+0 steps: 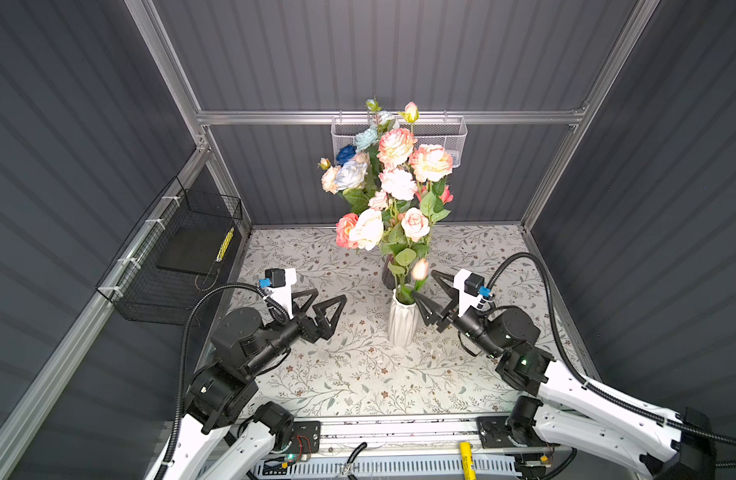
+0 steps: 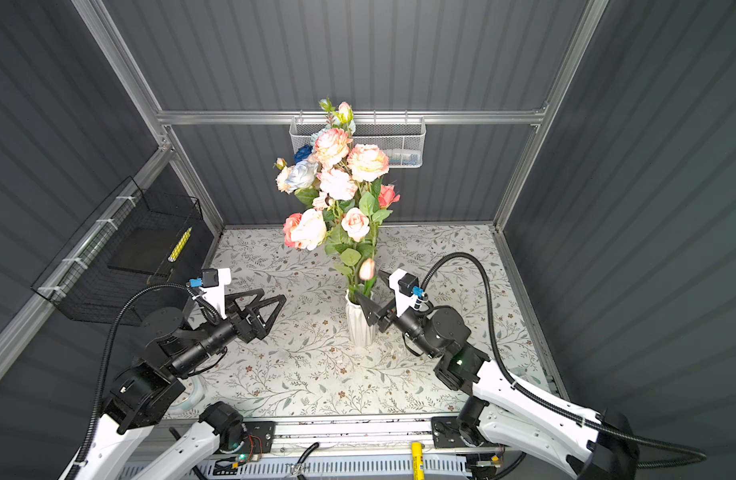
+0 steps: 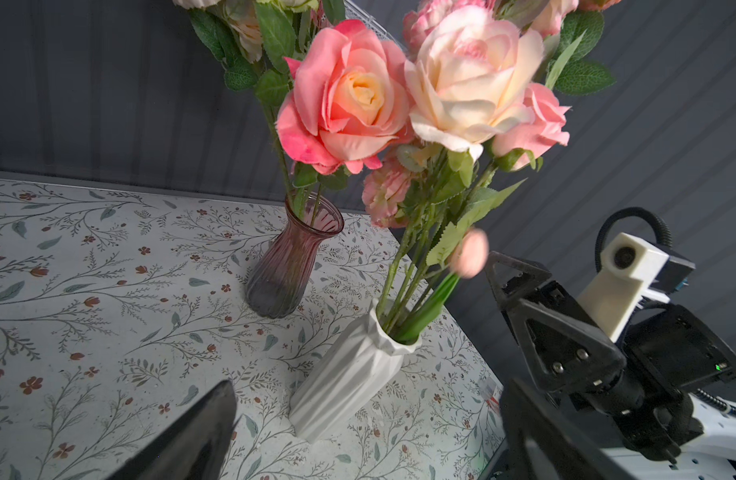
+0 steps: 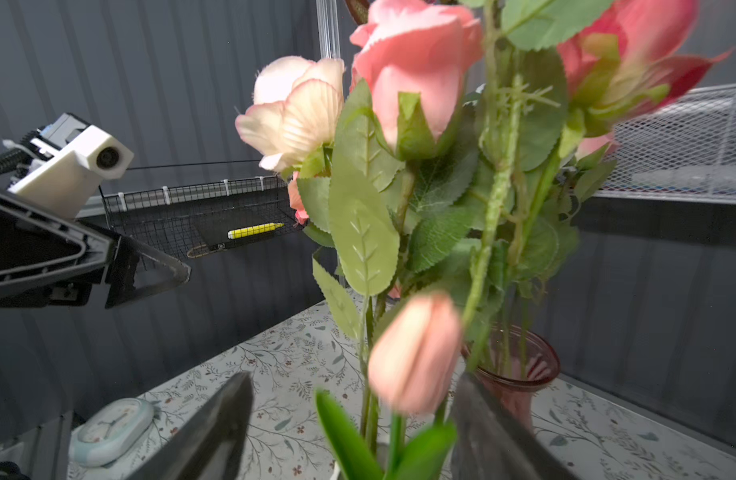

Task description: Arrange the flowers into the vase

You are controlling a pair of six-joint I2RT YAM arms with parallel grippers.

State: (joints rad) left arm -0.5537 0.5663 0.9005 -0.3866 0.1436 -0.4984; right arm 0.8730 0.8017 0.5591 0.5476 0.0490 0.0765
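Left wrist view: a tabletop [image 3: 88, 291] printed with sprigs and small red blossoms runs to ribbed grey walls [image 3: 108, 83] framed in aluminium. The flowers [image 3: 399, 104] stand in a white ribbed vase [image 3: 349, 374] at the table's middle and in a purple glass vase [image 3: 291, 266] just behind it. In both top views their heads cover part of a white mesh basket [image 1: 441, 137] hung on the back rail. A black wire basket [image 1: 171, 257] on the left wall holds a yellow pen [image 1: 225, 245]. A pale clock [image 4: 112, 428] lies at the near left corner. The right gripper [image 1: 423, 284] stands spread wide about a blurred pink tulip bud [image 4: 416, 353] in the white vase, leaves filling its camera. The left gripper [image 1: 331, 295] hangs spread and empty, left of that vase.
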